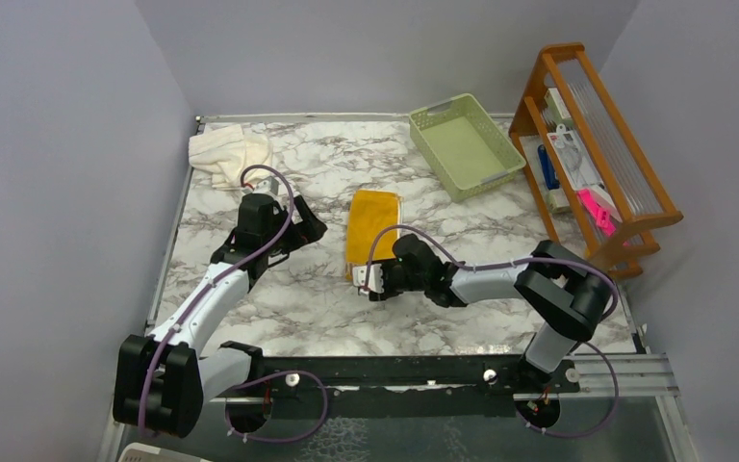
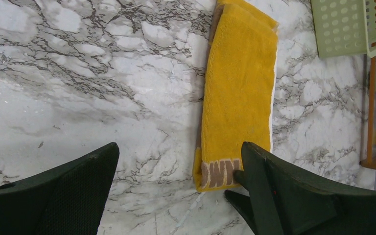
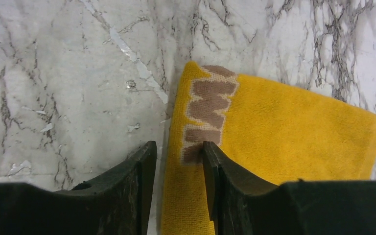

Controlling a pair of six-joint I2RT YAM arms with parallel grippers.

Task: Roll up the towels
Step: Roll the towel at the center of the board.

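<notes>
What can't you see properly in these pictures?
- Top view: the right hand covers the yellow towel's near end.
- Right wrist view: its fingers hide part of the yellow towel.
- Top view: things on the wooden rack are too small to name.
- Left wrist view: the frame's edge cuts off the green basket.

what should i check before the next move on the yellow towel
1. Yellow towel lies flat as a folded strip: ok.
2. Right hand is at the towel's near, patterned end, with its fingers either side of the edge: ok.
3. Right hand is actually pinching the cloth: not yet.
4. Left hand is open, to the left of the towel and not touching it: ok.
5. Basket stands apart from the towel's far end: ok.
</notes>
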